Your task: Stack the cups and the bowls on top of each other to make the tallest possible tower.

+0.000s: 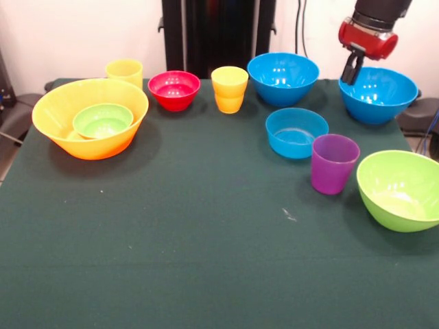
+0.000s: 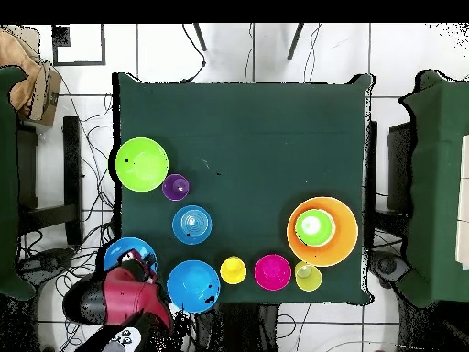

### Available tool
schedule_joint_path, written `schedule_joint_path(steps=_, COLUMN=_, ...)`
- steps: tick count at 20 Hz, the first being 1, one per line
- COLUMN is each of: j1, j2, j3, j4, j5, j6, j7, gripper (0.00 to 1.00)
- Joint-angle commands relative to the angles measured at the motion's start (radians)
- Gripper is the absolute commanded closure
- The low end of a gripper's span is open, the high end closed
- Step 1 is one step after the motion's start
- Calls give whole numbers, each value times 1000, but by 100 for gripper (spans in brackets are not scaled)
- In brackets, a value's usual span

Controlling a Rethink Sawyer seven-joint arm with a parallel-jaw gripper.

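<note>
The huge orange-yellow bowl (image 1: 58,110) (image 2: 346,234) stands at the left with the small green bowl (image 1: 103,120) (image 2: 314,226) nested in it. One yellow cup (image 1: 124,70) (image 2: 308,275) stands behind it. The small red bowl (image 1: 174,89) (image 2: 272,272), the second yellow cup (image 1: 229,89) (image 2: 233,270) and a large blue bowl (image 1: 282,77) (image 2: 192,286) line the far edge. The shallow blue bowl (image 1: 296,131) (image 2: 191,225), the purple cup (image 1: 334,163) (image 2: 176,188) and the lime green bowl (image 1: 401,188) (image 2: 142,165) stand at the right. My gripper (image 1: 352,68) (image 2: 137,268) hangs just over the left rim of the other large blue bowl (image 1: 378,94) (image 2: 126,249).
All the things stand upright on the dark green table (image 1: 206,240), spread along its far and right sides in the front view. The robot's black pedestal (image 1: 218,31) rises behind the far edge. Other tables stand beside the table.
</note>
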Motion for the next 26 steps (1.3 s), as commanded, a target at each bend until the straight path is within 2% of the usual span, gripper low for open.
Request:
schedule_joint_path(steps=1, j1=46, j2=98, j3=-24, j4=-122, j5=-58, j6=-8, j7=13, gripper=100)
schedule_joint_path(steps=7, j1=34, j2=102, j3=-17, j4=-124, j5=-107, j6=-35, j7=11, gripper=100)
schedule_joint_path(steps=8, j1=41, j2=106, j3=-24, j4=-126, j5=-111, j6=-35, j7=20, gripper=0)
schedule_joint_path(steps=11, j1=30, j2=102, j3=-11, j4=-127, j5=-107, j6=-23, j7=27, gripper=0)
schedule_joint_path(steps=14, j1=72, j2=116, j3=-59, j4=-152, j5=-96, j6=-5, j7=37, gripper=0)
schedule_joint_path(steps=22, j1=61, j2=133, j3=-43, j4=-157, j5=-112, j6=-32, j7=33, gripper=0)
schedule_joint_path(steps=23, j1=51, j2=128, j3=-30, j4=-151, j5=-115, j6=-37, j7=37, gripper=100)
schedule_joint_path(steps=26, j1=17, j2=111, j3=9, j4=-131, j5=-117, j6=-47, j7=46, gripper=100)
